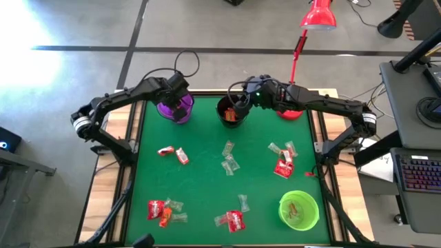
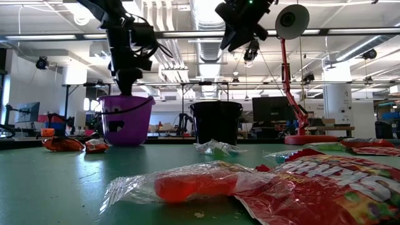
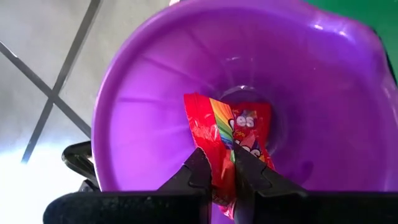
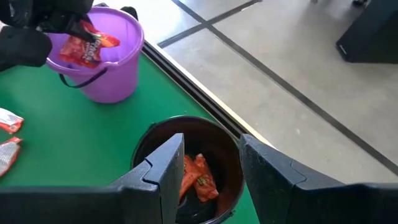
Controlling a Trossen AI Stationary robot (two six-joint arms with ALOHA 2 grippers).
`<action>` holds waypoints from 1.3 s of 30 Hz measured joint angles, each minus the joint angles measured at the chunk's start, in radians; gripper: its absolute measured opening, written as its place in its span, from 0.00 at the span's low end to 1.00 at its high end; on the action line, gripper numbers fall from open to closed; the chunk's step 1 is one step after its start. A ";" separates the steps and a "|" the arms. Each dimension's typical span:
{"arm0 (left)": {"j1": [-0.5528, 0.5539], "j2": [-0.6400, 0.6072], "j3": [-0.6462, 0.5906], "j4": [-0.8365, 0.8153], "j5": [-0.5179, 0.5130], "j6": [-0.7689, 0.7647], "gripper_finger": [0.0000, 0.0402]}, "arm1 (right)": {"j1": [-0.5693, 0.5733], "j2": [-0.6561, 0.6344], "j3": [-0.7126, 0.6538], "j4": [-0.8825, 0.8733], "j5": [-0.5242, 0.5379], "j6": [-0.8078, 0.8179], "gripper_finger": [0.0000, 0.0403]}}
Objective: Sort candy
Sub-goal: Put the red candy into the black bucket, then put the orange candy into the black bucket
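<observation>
My left gripper point(image 3: 224, 165) is shut on a red candy packet point(image 3: 230, 140) in the mouth of the purple cup point(image 1: 175, 109) at the table's far left. My right gripper point(image 4: 211, 155) stands open above the black cup point(image 1: 231, 111) at the far middle, with nothing between its fingers. Orange candy point(image 4: 198, 177) lies in the bottom of the black cup. More candy, red point(image 1: 173, 153) and clear point(image 1: 229, 157), lies scattered over the green table. A green cup point(image 1: 299, 210) stands near the front right. My left gripper pinches the red packet's upper end point(image 3: 221, 171) between its two fingers. The fingers come from above, slanting down toward the cup. The packet hangs below them inside the purple cup's mouth point(image 4: 84, 46); whether its lower end touches the cup's bottom cannot be told.
A red desk lamp point(image 1: 313, 21) rises from its base point(image 1: 289, 114) at the far right, close to my right arm. Candy clusters lie at the right point(image 1: 283, 160), front left point(image 1: 164, 210) and front middle point(image 1: 233, 219). The table's wooden edges frame the green mat.
</observation>
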 joint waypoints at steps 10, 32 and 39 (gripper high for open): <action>0.000 0.000 0.049 0.011 -0.002 0.000 0.20 | 0.000 -0.049 0.000 -0.167 0.000 0.026 0.37; -0.014 -0.001 0.325 -0.145 0.274 -0.038 0.31 | 0.003 -0.234 -0.104 -0.808 -0.218 0.531 0.37; -0.031 -0.001 0.332 -0.148 0.331 -0.017 0.31 | 0.016 -0.234 -0.254 -0.806 -0.245 0.631 0.37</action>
